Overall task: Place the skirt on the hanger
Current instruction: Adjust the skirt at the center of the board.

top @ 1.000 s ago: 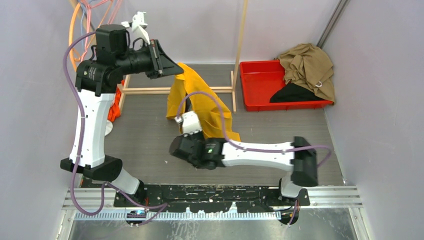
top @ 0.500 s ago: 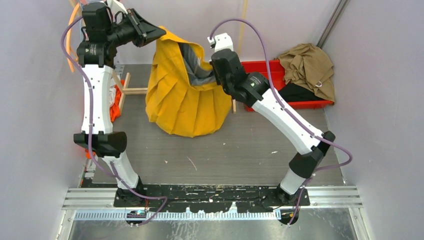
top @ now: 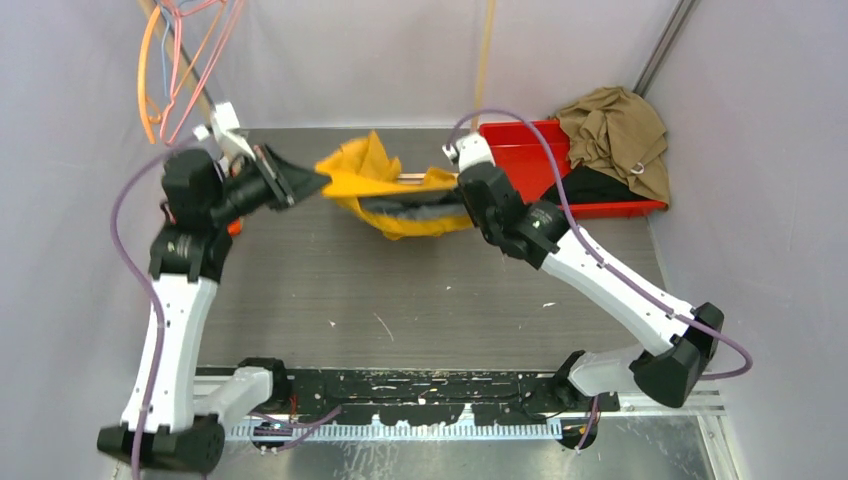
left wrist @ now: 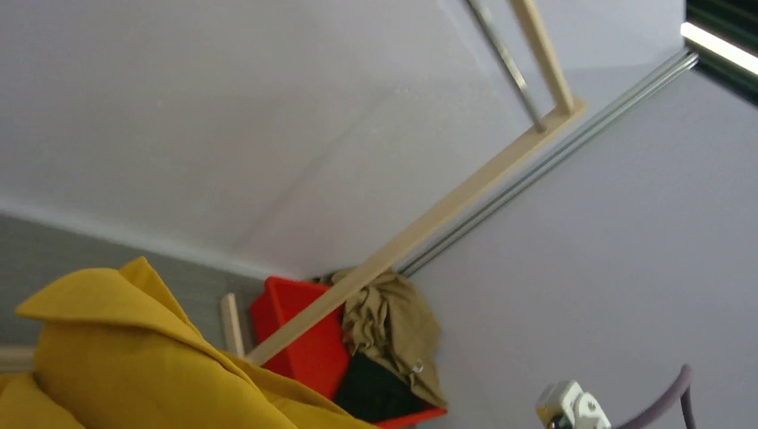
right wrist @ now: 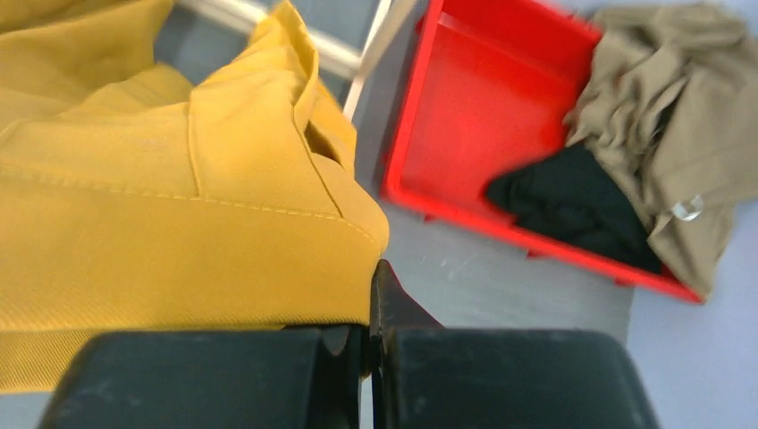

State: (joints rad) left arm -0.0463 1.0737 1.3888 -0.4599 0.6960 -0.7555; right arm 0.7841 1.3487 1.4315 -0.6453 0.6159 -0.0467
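Left hand (top: 305, 181) and right hand (top: 462, 190) each clench the yellow skirt (top: 385, 182), stretched between them over the surface (top: 400, 300) — best held taut and level when carried toward the hangers (top: 147, 85).

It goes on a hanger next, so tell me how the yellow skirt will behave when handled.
Likely floppy: the skirt sags in the middle between the left fingers and right fingers. Probably light, as two small pinches at its edge carry it. Its folds and bunched cloth suggest it will crumple, not hold shape.

Yellow skirt (top: 385, 187) stretched aloft, hangers (top: 143, 78) upper left
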